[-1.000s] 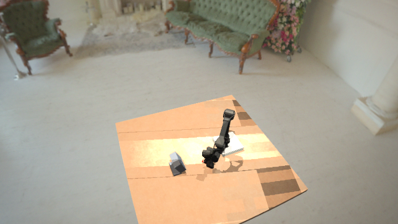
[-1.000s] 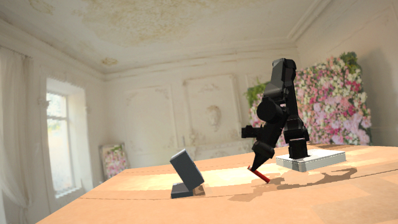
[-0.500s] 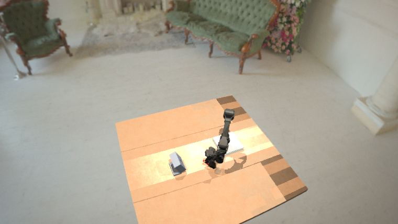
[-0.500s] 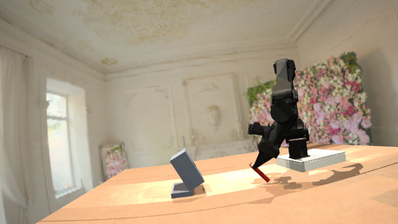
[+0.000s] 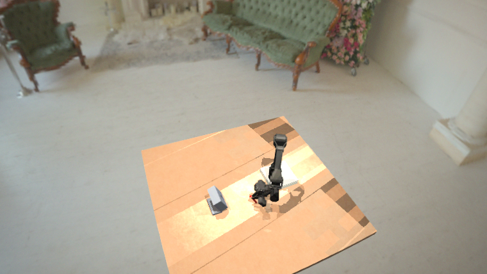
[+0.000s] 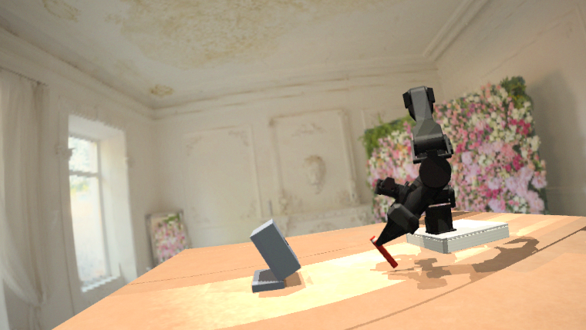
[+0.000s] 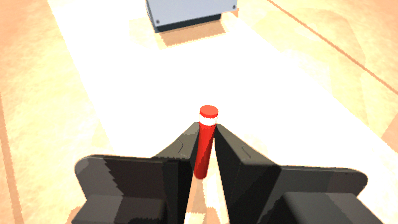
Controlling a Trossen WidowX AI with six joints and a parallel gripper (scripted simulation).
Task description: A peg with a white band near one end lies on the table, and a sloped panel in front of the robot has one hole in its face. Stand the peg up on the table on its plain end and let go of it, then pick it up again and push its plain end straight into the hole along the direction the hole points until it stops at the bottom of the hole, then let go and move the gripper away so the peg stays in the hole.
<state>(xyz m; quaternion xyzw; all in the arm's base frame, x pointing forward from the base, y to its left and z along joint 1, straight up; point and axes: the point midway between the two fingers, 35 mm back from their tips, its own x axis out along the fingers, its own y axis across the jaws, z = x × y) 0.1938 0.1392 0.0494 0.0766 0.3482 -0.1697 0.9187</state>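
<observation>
The red peg (image 5: 254,200) (image 6: 387,254) (image 7: 202,150) is held tilted, its white-banded end up and toward the panel, its plain end down and back toward the robot's base. My gripper (image 6: 377,243) (image 7: 206,127) is shut on the peg just below the white band. The plain end is low over the table (image 6: 328,303); whether it touches is hard to tell. The grey sloped panel (image 5: 216,197) (image 6: 275,250) (image 7: 192,9) stands apart from the peg, beyond it in the wrist view. Its hole is not clearly seen in any view.
The panel rests on a small grey foot (image 5: 213,208) (image 6: 267,284) on the table. The arm's white base plate (image 5: 288,175) (image 6: 479,235) lies behind the gripper. Dark arm shadows fall on the table beside the base.
</observation>
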